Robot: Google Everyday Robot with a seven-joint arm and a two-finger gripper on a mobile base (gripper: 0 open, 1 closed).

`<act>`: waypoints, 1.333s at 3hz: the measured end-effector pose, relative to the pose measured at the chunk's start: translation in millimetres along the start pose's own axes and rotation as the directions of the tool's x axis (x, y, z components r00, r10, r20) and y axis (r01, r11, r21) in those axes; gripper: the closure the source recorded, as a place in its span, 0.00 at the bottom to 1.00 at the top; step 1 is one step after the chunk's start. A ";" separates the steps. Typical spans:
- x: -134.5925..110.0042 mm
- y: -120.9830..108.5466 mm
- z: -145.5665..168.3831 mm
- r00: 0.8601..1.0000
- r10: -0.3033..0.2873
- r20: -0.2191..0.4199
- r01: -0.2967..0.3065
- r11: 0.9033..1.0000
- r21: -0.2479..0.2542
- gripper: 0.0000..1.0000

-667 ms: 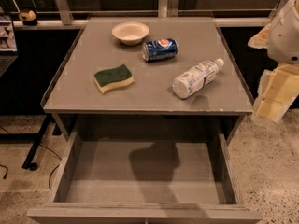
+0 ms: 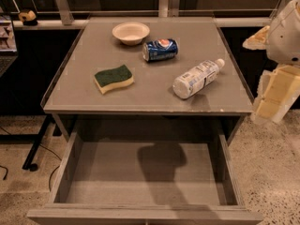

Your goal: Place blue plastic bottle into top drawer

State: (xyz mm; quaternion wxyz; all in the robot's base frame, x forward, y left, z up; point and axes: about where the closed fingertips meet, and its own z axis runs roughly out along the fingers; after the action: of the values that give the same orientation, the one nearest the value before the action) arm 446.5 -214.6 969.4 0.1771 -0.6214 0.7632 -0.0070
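Green-yellow sponge (image 2: 114,78) lies flat on table (image 2: 79,64), far left of gripper, well apart. Beige bowl (image 2: 131,33) at the back of the tabletop, left of and beyond gripper. Top drawer (image 2: 108,177) pulled out under the table front, below-left of gripper, dark shadow on its floor. Blue Pepsi can (image 2: 160,49) on its side, left of gripper. Blue plastic bottle (image 2: 197,78) on its side on the tabletop, cap toward gripper, near it, not touching, not in drawer. Gripper (image 2: 274,95), likely the cream blocky part at right edge, hangs beside the table's right side; open
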 end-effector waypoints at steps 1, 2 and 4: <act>-1.5 -21.1 15.5 0.990 -0.114 0.082 0.114 0.993 0.001 0.00; -5.6 -46.1 27.3 0.952 -0.258 0.164 0.254 0.966 0.045 0.00; -31.3 -92.0 56.9 0.825 -0.509 0.246 0.492 0.861 0.131 0.00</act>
State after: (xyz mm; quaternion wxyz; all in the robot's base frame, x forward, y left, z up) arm 554.5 -193.9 945.5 0.2914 -0.7886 0.5414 0.0085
